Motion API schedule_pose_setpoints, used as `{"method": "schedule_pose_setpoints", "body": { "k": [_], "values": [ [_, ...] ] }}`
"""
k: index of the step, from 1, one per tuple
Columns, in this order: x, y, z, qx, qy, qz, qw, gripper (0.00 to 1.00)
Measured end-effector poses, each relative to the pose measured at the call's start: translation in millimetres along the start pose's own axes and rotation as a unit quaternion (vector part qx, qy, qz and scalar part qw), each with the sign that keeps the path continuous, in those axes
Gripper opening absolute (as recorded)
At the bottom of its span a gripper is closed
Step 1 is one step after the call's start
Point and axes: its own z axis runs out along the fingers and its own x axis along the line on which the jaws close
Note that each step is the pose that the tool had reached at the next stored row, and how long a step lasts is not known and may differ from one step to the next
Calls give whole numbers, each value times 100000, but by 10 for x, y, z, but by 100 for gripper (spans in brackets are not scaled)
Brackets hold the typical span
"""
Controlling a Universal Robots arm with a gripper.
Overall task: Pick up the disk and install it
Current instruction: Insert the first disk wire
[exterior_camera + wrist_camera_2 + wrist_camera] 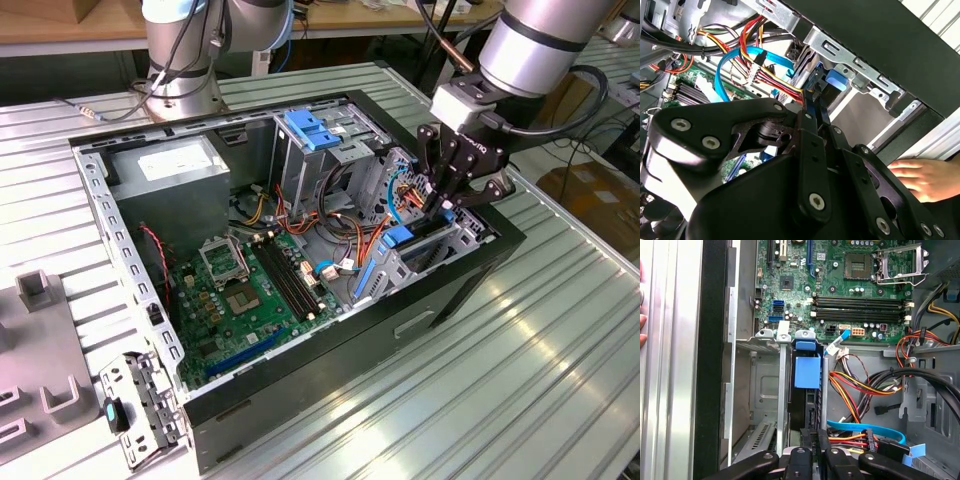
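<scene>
Disk (808, 390): found standing on edge inside the metal drive cage (767, 390) at the front corner of the open computer case (480, 270), its dark body sunk between the cage's grey sheet-metal rails and its bright blue plastic carrier tab showing at the end facing the motherboard (840, 285). The gripper (816, 440) sits directly over the disk's near edge with its black jointed fingers (806, 452) drawn close together on that edge, so it is judged to be grasping the disk. Pick-up is therefore done and insertion appears well advanced; whether the carrier has latched home cannot be told, and release is not yet made. Materials: the carrier is smooth moulded plastic with rounded ends; the cage is thin stamped steel with slots and folded lips; the case wall is matt black. Loose cables (865, 385), red, yellow, orange and a flat blue ribbon, lie just beside the cage. A person's hand (922, 177) rests on the ribbed table outside the case.
</scene>
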Motion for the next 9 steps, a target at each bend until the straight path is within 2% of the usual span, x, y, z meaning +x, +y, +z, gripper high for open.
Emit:
{"method": "schedule_pose_setpoints", "body": {
  "k": [9],
  "values": [
    [0, 0, 44, -7, 9, -3, 100000, 16]
  ]
}}
